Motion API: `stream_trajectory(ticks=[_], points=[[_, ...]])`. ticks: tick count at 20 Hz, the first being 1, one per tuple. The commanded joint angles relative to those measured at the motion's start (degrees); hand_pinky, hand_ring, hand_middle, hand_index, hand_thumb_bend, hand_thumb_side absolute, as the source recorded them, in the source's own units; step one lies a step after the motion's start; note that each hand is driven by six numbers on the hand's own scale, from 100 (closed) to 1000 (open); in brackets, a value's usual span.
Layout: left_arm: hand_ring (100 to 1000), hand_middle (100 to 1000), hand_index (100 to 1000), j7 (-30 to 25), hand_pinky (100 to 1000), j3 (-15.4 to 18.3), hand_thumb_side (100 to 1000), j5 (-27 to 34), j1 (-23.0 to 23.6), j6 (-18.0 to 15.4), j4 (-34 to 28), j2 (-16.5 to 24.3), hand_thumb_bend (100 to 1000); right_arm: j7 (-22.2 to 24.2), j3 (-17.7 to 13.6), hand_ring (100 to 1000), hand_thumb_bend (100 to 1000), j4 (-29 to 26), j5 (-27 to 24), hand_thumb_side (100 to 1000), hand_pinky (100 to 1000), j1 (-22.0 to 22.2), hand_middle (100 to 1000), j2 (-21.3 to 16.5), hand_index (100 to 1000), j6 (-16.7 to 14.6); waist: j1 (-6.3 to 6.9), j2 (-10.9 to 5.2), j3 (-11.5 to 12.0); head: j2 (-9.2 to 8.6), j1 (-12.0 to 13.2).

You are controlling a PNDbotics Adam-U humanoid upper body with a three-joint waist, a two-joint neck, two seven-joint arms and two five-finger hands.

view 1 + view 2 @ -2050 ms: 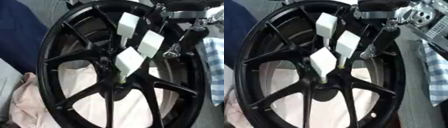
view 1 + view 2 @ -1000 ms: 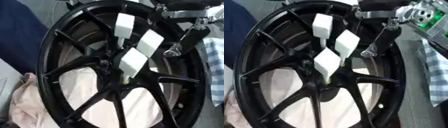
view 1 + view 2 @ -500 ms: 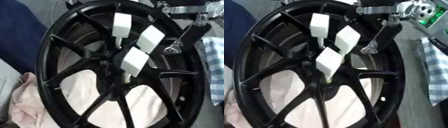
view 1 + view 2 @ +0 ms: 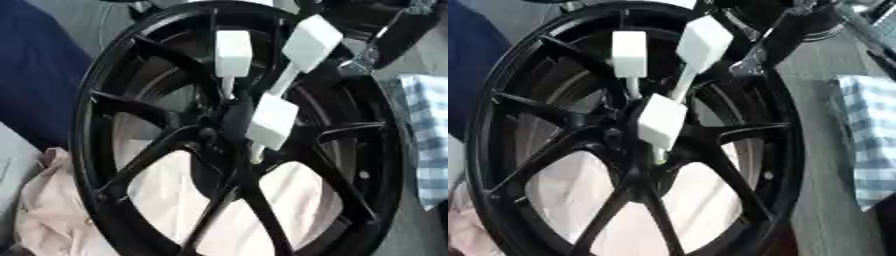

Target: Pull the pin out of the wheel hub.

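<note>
A black spoked wheel (image 4: 175, 150) fills both views, tilted on the table. Three pins with white block heads stick out of its hub (image 4: 219, 131): one at the upper left (image 4: 233, 54), one at the upper right (image 4: 311, 36), and one lower down (image 4: 272, 121). Their thin pale stems run into the hub. My right hand (image 4: 791, 37) shows as black and silver parts at the top right, over the wheel's rim and just right of the upper right pin. It grips that pin. My left hand shows in neither view.
Dark blue fabric (image 4: 35, 75) lies at the left. A pale pink cloth (image 4: 48, 215) lies under the wheel at the lower left. A blue and white checked cloth (image 4: 427, 140) sits on the grey table at the right.
The camera has not moved: the wheel sits in the same place in view. My right hand now shows higher, near the top right corner. The upper right pin is tilted and partly drawn out; the other two pins stay in the hub.
</note>
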Motion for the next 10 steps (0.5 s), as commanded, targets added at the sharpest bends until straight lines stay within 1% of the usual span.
stream_trajectory(ticks=[1, 4, 5, 7, 8, 10], points=[[602, 535, 722, 0.27, 773, 0.81, 747, -0.35, -0.07, -0.08, -0.71, 1.25, 156, -1.29, -3.19, 494, 324, 0.84, -2.44, 100, 743, 0.25, 251, -2.87, 464, -0.24, 0.56, -1.95, -0.2, 0.38, 0.32], [602, 535, 722, 0.27, 773, 0.79, 747, -0.34, -0.09, -0.09, -0.72, 1.25, 156, -2.19, -3.82, 494, 324, 0.51, -3.15, 100, 743, 1.09, 251, -3.47, 464, -0.38, 0.55, -1.97, -0.16, 0.39, 0.27], [602, 535, 722, 0.41, 772, 0.97, 746, -0.36, 0.24, -0.08, -0.64, 1.14, 156, -2.56, -4.31, 485, 317, 0.87, -3.48, 100, 745, 1.62, 235, -3.96, 462, -0.11, 0.82, -2.38, -0.58, 0.59, 0.92], [602, 535, 722, 1.09, 772, 1.77, 746, -0.47, 1.61, -0.2, -0.46, 0.97, 156, -4.03, -6.63, 487, 312, 3.1, -4.93, 100, 746, 3.97, 242, -5.45, 472, 0.96, 1.69, -3.2, -2.85, 1.17, 2.77], [602, 535, 722, 1.5, 772, 2.19, 746, -0.54, 2.22, -0.28, -0.42, 0.95, 156, -4.95, -8.1, 488, 311, 4.56, -5.85, 100, 746, 5.42, 245, -5.81, 474, 0.94, 2.06, -3.42, -4.11, 1.36, 3.62], [602, 535, 722, 1.85, 772, 2.38, 746, -0.57, 2.59, -0.36, -0.45, 0.96, 156, -6.91, -11.27, 488, 311, 7.72, -7.8, 100, 746, 7.79, 245, -6.46, 474, -0.36, 2.24, -3.53, -4.77, 1.44, 3.97]])
